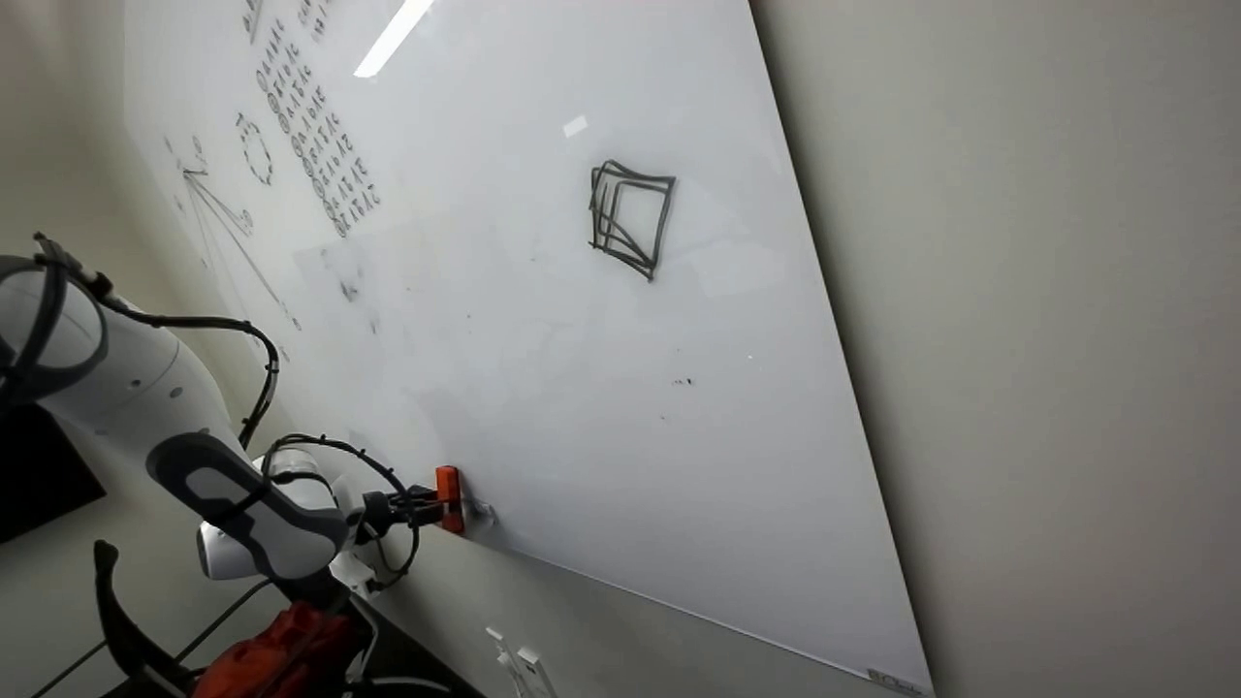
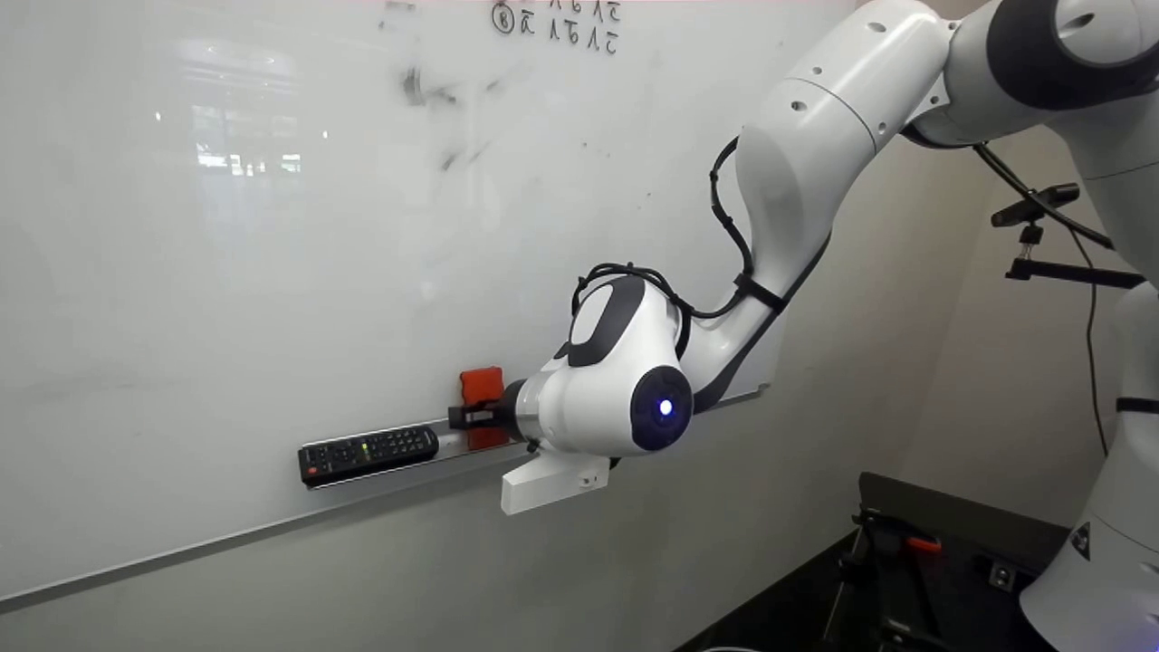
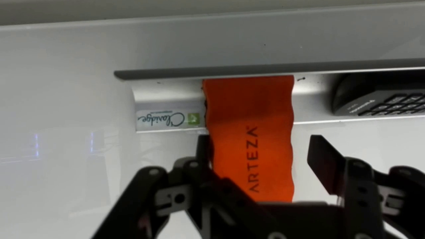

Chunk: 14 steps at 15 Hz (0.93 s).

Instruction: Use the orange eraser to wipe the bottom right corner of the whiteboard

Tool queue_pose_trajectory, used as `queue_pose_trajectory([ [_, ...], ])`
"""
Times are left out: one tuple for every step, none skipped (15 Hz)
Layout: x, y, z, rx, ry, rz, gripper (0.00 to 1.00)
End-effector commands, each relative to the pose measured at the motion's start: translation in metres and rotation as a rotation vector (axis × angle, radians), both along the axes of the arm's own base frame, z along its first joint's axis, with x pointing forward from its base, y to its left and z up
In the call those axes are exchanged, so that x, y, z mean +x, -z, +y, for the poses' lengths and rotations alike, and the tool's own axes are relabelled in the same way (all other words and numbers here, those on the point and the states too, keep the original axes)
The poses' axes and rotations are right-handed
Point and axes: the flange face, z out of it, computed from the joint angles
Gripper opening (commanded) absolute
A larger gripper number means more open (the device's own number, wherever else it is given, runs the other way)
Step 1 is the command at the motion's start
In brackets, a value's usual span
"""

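Note:
The orange eraser (image 3: pixel 254 106), marked ARTEZA, stands upright in the whiteboard's tray in the wrist view. It also shows in both exterior views (image 1: pixel 448 480) (image 2: pixel 481 384). My gripper (image 3: pixel 260 146) is open with its fingers on either side of the eraser. The left finger in the wrist view is at the eraser's edge, touching or nearly so. The right finger is apart from it by a clear gap. The gripper also shows in both exterior views (image 1: pixel 431 504) (image 2: pixel 475 417). The whiteboard (image 1: pixel 543 407) carries dark writing and a drawn box shape; it fills much of an exterior view (image 2: pixel 226 317).
A metal tray (image 3: pixel 312 109) runs along the board's lower edge. A black remote control (image 2: pixel 369 454) lies in it beside the eraser, on the right in the wrist view (image 3: pixel 382 99). Wall outlets (image 1: pixel 528 669) sit below the board. A red cloth-like thing (image 1: pixel 276 654) is near the arm's base.

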Motion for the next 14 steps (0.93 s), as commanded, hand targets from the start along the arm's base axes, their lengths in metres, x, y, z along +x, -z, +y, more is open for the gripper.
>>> queue_pose_trajectory([
  [0.008, -0.002, 0.002, -0.03, 0.008, -0.001, 0.59],
  [0.009, -0.002, 0.002, -0.031, 0.008, -0.001, 0.52],
  [0.009, -0.002, 0.002, -0.034, 0.007, 0.0, 0.42],
  [0.01, -0.002, 0.002, -0.039, 0.005, 0.002, 0.33],
  [0.01, -0.002, 0.002, -0.041, 0.004, 0.003, 0.31],
  [0.01, -0.003, 0.002, -0.042, 0.005, 0.002, 0.31],
  [0.01, -0.003, 0.003, -0.043, 0.005, 0.001, 0.3],
  [0.009, -0.004, 0.003, -0.046, 0.008, -0.005, 0.3],
  [0.009, -0.005, 0.003, -0.048, 0.011, -0.01, 0.3],
  [0.007, -0.007, 0.004, -0.058, 0.018, -0.02, 0.3],
  [0.003, -0.012, 0.005, -0.065, 0.024, -0.038, 0.3],
  [-0.003, -0.021, 0.005, -0.072, 0.028, -0.063, 0.3],
  [-0.007, -0.029, 0.005, -0.081, 0.03, -0.08, 0.3],
  [-0.013, -0.04, 0.003, -0.091, 0.033, -0.102, 0.3],
])
